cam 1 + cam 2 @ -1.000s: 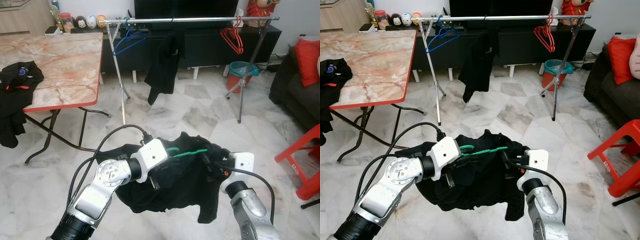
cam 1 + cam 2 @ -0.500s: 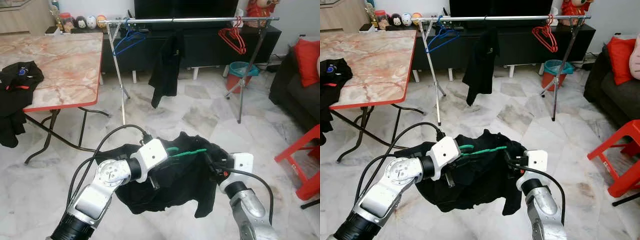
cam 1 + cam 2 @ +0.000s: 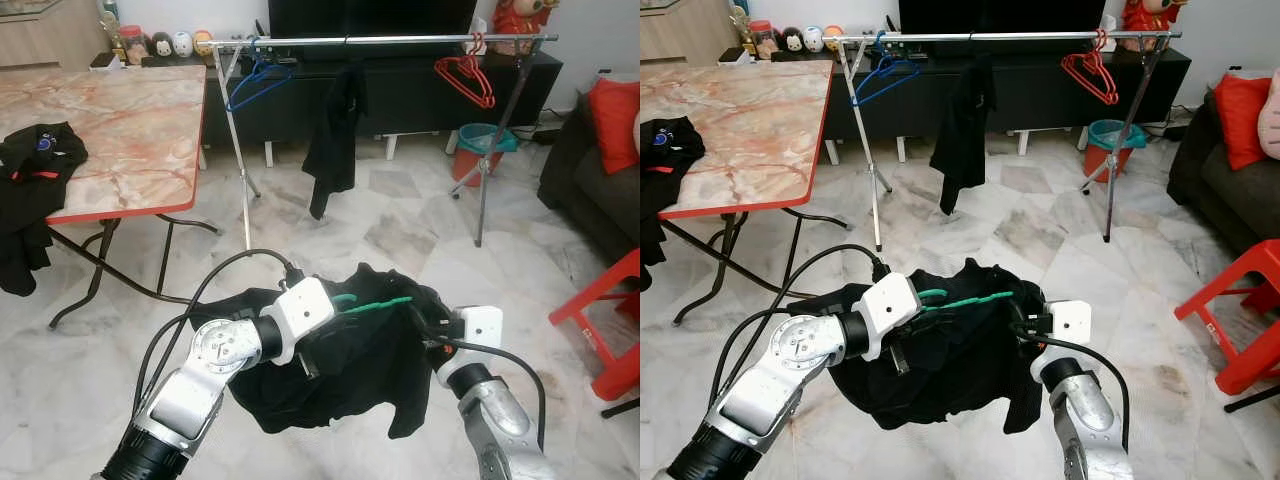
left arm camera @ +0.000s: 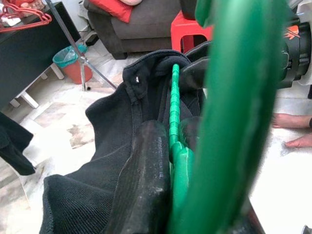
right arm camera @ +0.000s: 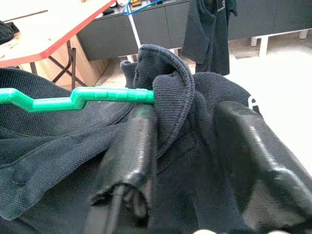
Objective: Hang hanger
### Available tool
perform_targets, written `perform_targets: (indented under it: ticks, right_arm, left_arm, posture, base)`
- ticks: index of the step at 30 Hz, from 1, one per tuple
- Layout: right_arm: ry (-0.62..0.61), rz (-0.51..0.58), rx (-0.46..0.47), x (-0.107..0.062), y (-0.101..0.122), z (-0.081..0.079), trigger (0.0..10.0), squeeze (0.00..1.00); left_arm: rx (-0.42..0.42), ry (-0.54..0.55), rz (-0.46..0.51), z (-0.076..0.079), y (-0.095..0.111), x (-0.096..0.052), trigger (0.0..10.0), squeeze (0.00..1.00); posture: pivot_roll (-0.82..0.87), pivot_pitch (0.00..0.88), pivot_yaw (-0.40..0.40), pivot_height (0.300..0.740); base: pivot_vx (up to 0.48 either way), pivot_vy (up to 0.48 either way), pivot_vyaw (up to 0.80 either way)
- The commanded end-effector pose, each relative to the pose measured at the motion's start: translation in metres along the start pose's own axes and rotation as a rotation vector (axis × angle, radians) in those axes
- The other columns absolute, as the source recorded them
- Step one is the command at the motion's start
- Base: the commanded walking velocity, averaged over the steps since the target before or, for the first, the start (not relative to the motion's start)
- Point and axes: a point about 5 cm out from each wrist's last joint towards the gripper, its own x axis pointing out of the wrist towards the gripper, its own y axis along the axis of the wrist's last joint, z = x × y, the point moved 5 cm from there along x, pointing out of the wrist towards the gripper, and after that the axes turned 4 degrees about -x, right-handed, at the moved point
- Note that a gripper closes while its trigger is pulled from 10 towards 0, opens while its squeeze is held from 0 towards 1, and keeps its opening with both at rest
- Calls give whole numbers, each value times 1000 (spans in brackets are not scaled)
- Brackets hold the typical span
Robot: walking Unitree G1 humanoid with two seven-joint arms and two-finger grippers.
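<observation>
While the left hand (image 3: 335, 305) clamps the green hanger (image 3: 375, 302) near its hook and the right hand (image 3: 425, 325) pinches the black shirt's (image 3: 340, 370) shoulder over the far end, the stiff, light hanger, held above the floor, suits gripping; the limp shirt may slip.

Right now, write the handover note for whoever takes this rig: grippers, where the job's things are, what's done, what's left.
Left gripper: shut on the green hanger near its hook end, held low in front of the robot.
Right gripper: fingers buried in the black shirt at the hanger's far end; grip unclear.
The shirt is draped over the hanger, bunched, with a collar fold looped over the bar.
The clothes rail stands ahead across the floor, already carrying a blue hanger, a hung black garment and red hangers.
Done: shirt and hanger picked up.
Left: seat the shirt properly, approach the rail, hook the hanger on.
</observation>
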Motion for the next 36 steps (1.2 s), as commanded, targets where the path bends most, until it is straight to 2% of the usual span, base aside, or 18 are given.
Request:
perform_targets:
  ticks: [1,25,29,32,34,36]
  right_arm:
    - [9,18,-8,1,5,-1,0,0]
    - [23,20,-8,0,5,-3,0,0]
    - [-107,8,-40,-1,5,23,0,0]
    - [-210,-30,-73,-4,-1,42,0,0]
    - [-237,-42,-77,-6,-3,47,0,0]
    - [-266,-42,-72,-8,-3,52,0,0]
  left_arm:
    - [25,1,40,0,10,-1,10000,0]
    - [27,5,40,-1,10,0,10000,0]
    - [22,17,26,-3,6,-3,10000,0]
    - [23,83,-20,-17,-6,-8,10000,0]
    - [27,100,-34,-21,-10,-10,10000,0]
    - [52,102,-77,-28,-19,-20,10000,0]
  posture:
    - [75,0,-17,740]
    - [75,0,-18,740]
    - [75,0,-18,740]
    - [75,0,-19,740]
    - [76,0,-18,740]
    - [74,0,-18,740]
  base:
    - [0,0,0]
    - [0,0,0]
    - [0,0,0]
    - [0,0,0]
    - [0,0,0]
    - [0,0,0]
